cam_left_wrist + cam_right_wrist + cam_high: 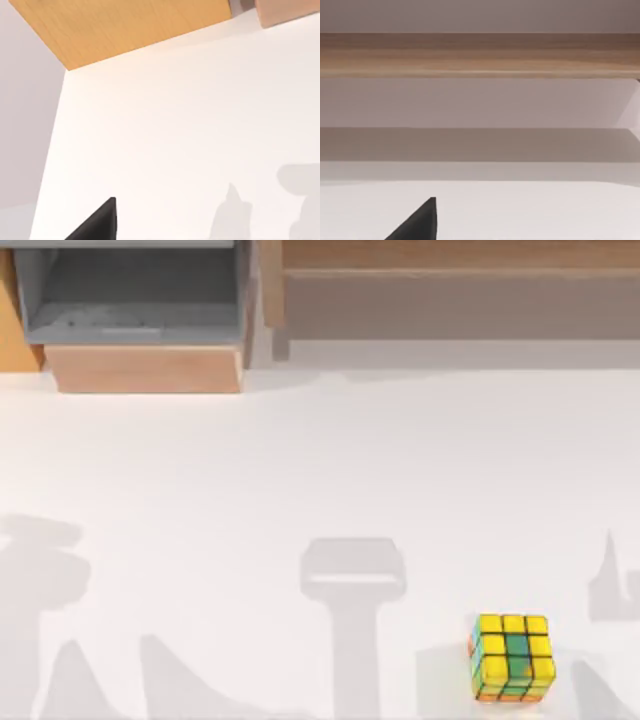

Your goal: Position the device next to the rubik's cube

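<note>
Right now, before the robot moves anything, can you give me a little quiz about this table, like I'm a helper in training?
1. In the top view, where on the table is the rubik's cube?
A. upper left
B. middle
C. lower right

2. True or false: the cube's top face is mostly red.

3. Fill in the missing word: the drawer at the top view's upper left, grey inside with a wooden front, stands ____.

Key: 1 is C. 2 is false, because the top is mostly yellow with some green squares. 3 is open.
</note>
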Robot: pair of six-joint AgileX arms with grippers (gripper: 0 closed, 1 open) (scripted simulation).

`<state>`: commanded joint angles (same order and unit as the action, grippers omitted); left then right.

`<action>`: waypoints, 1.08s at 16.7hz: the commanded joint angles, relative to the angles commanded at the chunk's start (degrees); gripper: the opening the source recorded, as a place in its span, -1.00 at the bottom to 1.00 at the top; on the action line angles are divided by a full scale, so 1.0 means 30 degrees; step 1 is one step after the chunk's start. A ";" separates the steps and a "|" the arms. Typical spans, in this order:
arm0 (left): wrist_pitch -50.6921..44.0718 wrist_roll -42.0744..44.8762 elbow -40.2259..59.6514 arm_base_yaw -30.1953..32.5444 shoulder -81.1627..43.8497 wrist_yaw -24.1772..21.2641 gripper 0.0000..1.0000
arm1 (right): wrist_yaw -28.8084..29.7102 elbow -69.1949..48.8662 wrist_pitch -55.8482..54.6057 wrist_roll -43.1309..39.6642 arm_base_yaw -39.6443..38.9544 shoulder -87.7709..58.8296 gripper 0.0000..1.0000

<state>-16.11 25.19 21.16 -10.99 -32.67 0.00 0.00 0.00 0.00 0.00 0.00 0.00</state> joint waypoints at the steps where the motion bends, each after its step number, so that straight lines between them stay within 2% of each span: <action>1: -0.0874 0.1295 0.1063 -0.0569 -0.2014 -0.0008 1.00 | 0.0000 0.0000 0.0000 0.0000 0.0000 0.0000 1.00; 6: -0.5323 0.7777 0.6304 -0.3439 -1.1616 -0.0035 1.00 | 0.0000 0.0000 0.0000 0.0000 0.0000 0.0000 1.00; 11: -0.8890 1.3190 1.0791 -0.5838 -1.9027 -0.0018 1.00 | 0.0000 0.0000 0.0000 0.0000 0.0000 0.0000 1.00; 15: -1.0570 1.5903 1.3148 -0.7040 -2.2665 -0.0008 1.00 | 0.0000 0.0000 0.0000 0.0000 0.0000 0.0000 1.00; 18: -1.0984 1.6594 1.3762 -0.7345 -2.3567 -0.0010 1.00 | 0.0000 0.0000 0.0000 0.0000 0.0000 0.0000 1.00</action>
<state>-49.06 74.97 62.44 -33.03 -103.37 -0.03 0.00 0.00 0.00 0.00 0.00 0.00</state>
